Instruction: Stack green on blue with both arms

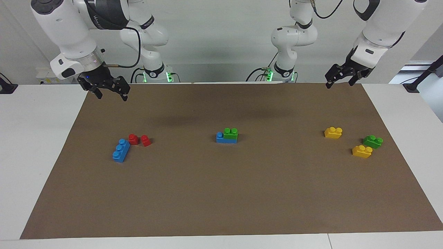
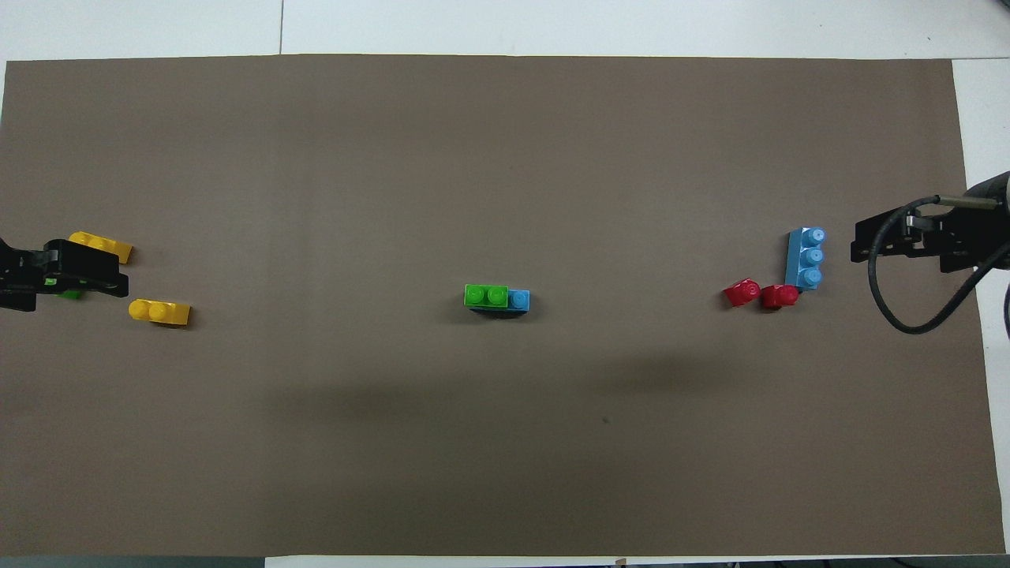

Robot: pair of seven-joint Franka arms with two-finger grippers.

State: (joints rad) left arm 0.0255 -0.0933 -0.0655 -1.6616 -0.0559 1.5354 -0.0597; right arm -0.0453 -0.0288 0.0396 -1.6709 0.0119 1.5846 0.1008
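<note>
green two-stud brick (image 1: 230,133) seated on blue brick (image 1: 220,137) | left fingers (image 1: 340,79), right fingers (image 1: 110,93): spread, empty

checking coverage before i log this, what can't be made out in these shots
- Overhead view: the spare green brick is almost wholly covered by the raised left gripper.
- Overhead view: both arms are cut off by the side edges.
- Both views: the green brick covers most of the blue brick's studs.

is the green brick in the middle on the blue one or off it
On. The green brick sits atop the blue brick mid-mat, covering two studs; one blue stud shows beside it. No gripper touches it.
</note>
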